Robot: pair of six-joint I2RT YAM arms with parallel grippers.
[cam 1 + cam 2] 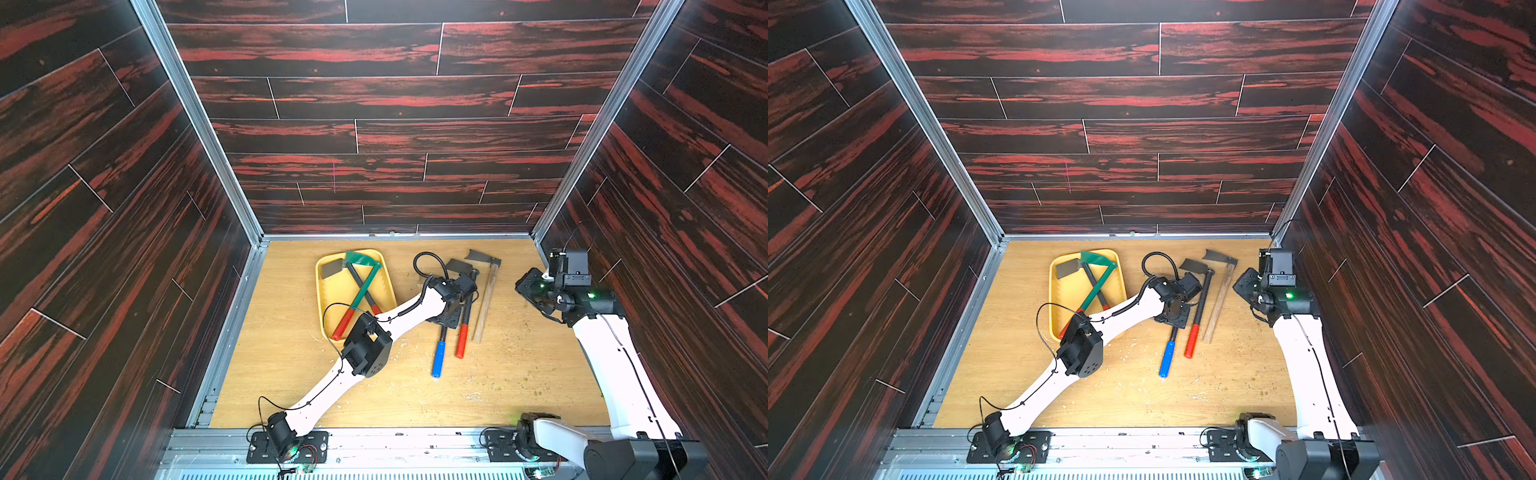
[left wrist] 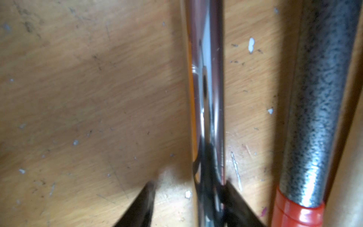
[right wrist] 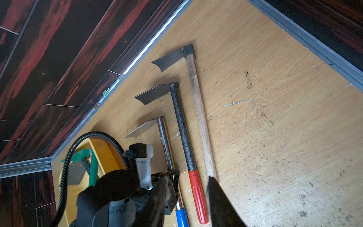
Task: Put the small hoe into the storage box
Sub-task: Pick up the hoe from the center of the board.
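Note:
The small hoe (image 1: pixel 438 359) with a chrome shaft (image 2: pixel 206 78) and a blue grip lies on the wooden table, right of the yellow storage box (image 1: pixel 320 291). My left gripper (image 2: pixel 189 183) is down over the middle of its shaft (image 3: pixel 164 133), jaws straddling it. One finger (image 2: pixel 231 194) touches the shaft. The other finger (image 2: pixel 146 198) stands apart from it, with bare table between. My right gripper (image 3: pixel 189 177) hangs open and empty above the table's right side (image 1: pixel 530 286).
A red-gripped hoe (image 1: pixel 461 340) with a speckled shaft (image 2: pixel 318 98) lies close beside the small hoe. Beyond it lies a wooden-handled hoe (image 1: pixel 486 299). In the box, a green hoe (image 1: pixel 365 286) and a dark one (image 1: pixel 332 268) lie crossed. Dark walls enclose the table.

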